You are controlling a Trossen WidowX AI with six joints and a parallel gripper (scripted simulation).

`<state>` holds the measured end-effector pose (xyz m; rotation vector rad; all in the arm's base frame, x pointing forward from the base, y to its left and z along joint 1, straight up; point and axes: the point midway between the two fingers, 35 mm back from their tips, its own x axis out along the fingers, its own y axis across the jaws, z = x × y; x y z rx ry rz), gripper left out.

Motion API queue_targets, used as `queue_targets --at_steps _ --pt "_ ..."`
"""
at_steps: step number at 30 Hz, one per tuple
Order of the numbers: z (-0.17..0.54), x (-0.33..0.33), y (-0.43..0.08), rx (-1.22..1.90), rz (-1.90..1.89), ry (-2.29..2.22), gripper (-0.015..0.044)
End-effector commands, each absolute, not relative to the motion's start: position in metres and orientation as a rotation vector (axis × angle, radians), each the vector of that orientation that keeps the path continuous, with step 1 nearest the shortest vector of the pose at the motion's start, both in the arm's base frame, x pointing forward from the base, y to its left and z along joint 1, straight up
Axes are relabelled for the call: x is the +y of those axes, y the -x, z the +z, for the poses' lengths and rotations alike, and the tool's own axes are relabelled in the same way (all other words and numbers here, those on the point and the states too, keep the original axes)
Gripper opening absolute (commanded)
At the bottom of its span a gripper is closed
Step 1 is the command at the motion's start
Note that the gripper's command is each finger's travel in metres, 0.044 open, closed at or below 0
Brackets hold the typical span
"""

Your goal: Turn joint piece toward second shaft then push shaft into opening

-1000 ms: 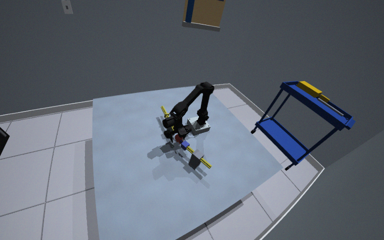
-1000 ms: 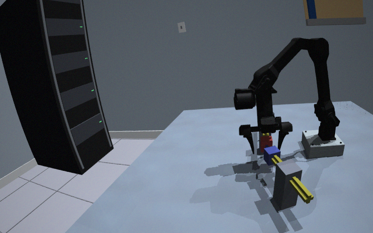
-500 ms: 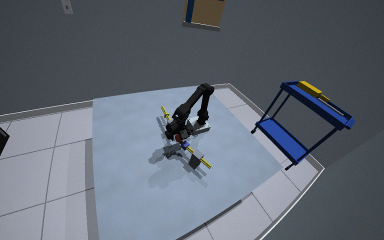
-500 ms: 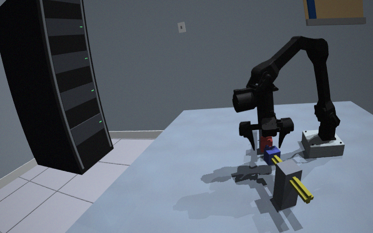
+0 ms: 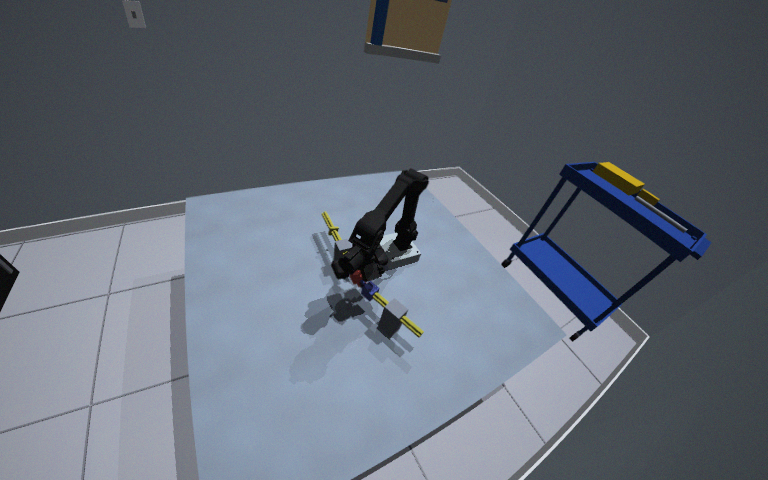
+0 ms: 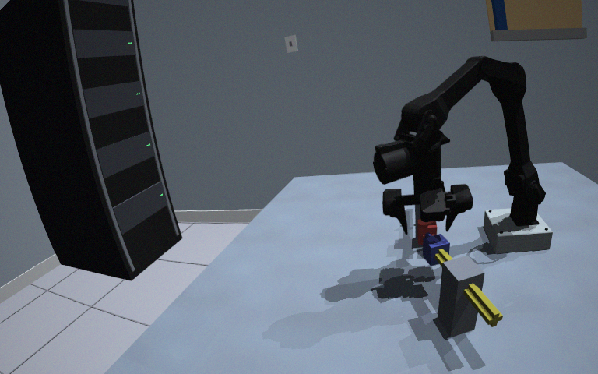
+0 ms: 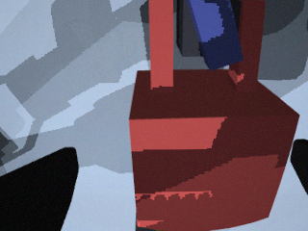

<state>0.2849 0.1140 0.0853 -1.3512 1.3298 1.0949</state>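
The claw (image 5: 356, 276) (image 6: 427, 230) (image 7: 189, 156) is spread wide and grips nothing, with 1 finger on each side of the red piece (image 5: 356, 276) (image 6: 424, 234) (image 7: 207, 144) and a gap between each finger and its sides in the wrist view. That red piece sits above the worktop (image 5: 254, 367) (image 6: 247, 273), just beyond the blue piece (image 6: 436, 249) (image 5: 370, 290) (image 7: 218, 34) as the exterior view has it. Its 2 prongs stand on either side of part of the blue piece. The near shaft (image 5: 412, 325) (image 6: 483, 304), yellow and ribbed, passes through the upper part of the near block (image 5: 391, 319) (image 6: 459, 299), grey and upright, and its inner end meets the blue piece. The far shaft (image 5: 328, 220), also yellow, carries a collar (image 5: 333, 230) and runs to the far block (image 5: 342, 246), which is partly hidden by the arm (image 5: 390, 200) (image 6: 462, 83). I cannot tell whether the red piece's opening lines up with the far shaft, nor whether that shaft's inner end touches it. The arm arches over from its pale base (image 5: 416, 258) (image 6: 520, 242), the claw pointing down. Off to 1 side stands a blue cart (image 5: 623, 206) with 2 yellow boxes (image 5: 620, 177) on its top shelf; a black rack (image 6: 39, 132) shows 4 pairs of green lights.
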Motion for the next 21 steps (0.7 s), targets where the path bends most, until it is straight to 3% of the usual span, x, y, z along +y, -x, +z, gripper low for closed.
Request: queue_targets --at_steps 1,21 --pt "0.09 0.114 -0.286 1.341 1.062 1.312 0.044" --pt "0.159 0.112 -0.29 1.471 0.587 0.723 0.044"
